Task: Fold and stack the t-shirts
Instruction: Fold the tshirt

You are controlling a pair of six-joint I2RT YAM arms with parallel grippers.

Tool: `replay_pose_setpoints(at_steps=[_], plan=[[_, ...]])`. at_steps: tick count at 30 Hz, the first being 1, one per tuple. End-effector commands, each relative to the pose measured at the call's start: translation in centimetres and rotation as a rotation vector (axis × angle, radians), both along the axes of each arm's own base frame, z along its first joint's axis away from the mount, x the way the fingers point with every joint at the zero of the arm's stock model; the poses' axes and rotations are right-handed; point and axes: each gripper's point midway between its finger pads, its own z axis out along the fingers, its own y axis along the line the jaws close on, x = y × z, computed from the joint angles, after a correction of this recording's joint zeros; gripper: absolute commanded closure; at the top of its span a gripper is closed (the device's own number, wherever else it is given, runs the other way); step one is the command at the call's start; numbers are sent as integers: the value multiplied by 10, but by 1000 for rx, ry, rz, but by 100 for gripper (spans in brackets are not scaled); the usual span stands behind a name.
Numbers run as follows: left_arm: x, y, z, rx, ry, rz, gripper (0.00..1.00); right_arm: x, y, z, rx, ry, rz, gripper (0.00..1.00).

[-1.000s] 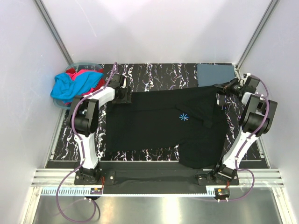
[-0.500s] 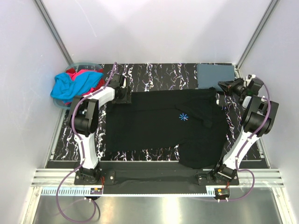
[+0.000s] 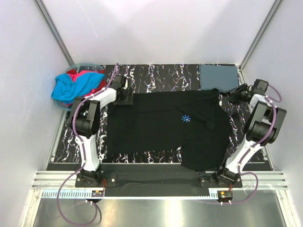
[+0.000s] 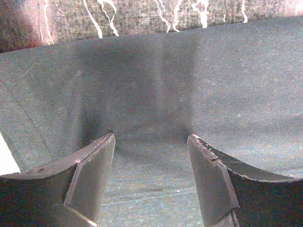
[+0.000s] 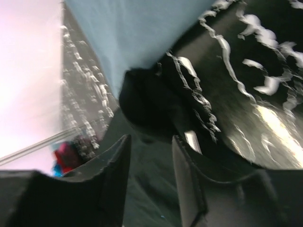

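A black t-shirt (image 3: pixel 161 127) with a small light-blue starburst (image 3: pixel 185 118) lies spread flat on the marbled table (image 3: pixel 156 75). My left gripper (image 3: pixel 124 97) rests open at its far left corner; in the left wrist view the gripper (image 4: pixel 151 139) has its jaws wide apart over flat black cloth (image 4: pixel 156 85). My right gripper (image 3: pixel 228 92) hovers open just past the shirt's far right corner. In the right wrist view the right gripper (image 5: pixel 150 137) is empty, with the rumpled black edge (image 5: pixel 147 104) ahead. A folded slate blue-grey shirt (image 3: pixel 218 75) lies at the back right.
Cyan (image 3: pixel 71 87) and red (image 3: pixel 94 75) shirts are heaped in a pale plastic tub (image 3: pixel 85 63) at the back left. White walls and metal posts close in the table on three sides. The blue-grey shirt (image 5: pixel 132 33) lies close beyond the right gripper.
My right gripper has opened, let go of the black shirt's far right corner and drawn back to the right. That corner now lies on the table. The left arm has not moved.
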Motion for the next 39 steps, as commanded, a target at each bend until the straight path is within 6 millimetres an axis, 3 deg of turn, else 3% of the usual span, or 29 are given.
replay_pose_setpoints(at_steps=[1, 6, 10, 16, 20, 24, 27, 29, 34, 39], plan=[[3, 10, -4, 33, 16, 21, 30, -26, -11, 4, -141, 90, -7, 50], [4, 9, -3, 34, 13, 18, 30, -41, -10, -22, -174, 173, 38, 49], [5, 5, -2, 24, 9, 14, 30, -55, 9, -44, -125, 221, 99, 50], [6, -1, -1, -3, 12, 9, 30, -79, 10, -52, -193, 279, 101, 50], [6, -4, -1, -15, 14, 5, 30, -84, 8, -56, -204, 306, 95, 51], [5, -8, -5, -26, 21, 4, 30, -88, 7, -61, -195, 335, 81, 59], [3, -14, -8, -46, 35, -10, 30, -99, 8, -63, -208, 362, 72, 78], [2, -17, -9, -43, 35, -14, 30, -108, 6, -61, -235, 372, 63, 100], [2, -23, -3, -38, 20, -32, 30, -141, 1, -59, -279, 468, -25, 100], [-2, -27, -2, -1, 10, -53, 30, -160, -3, -40, -303, 469, -142, 100]])
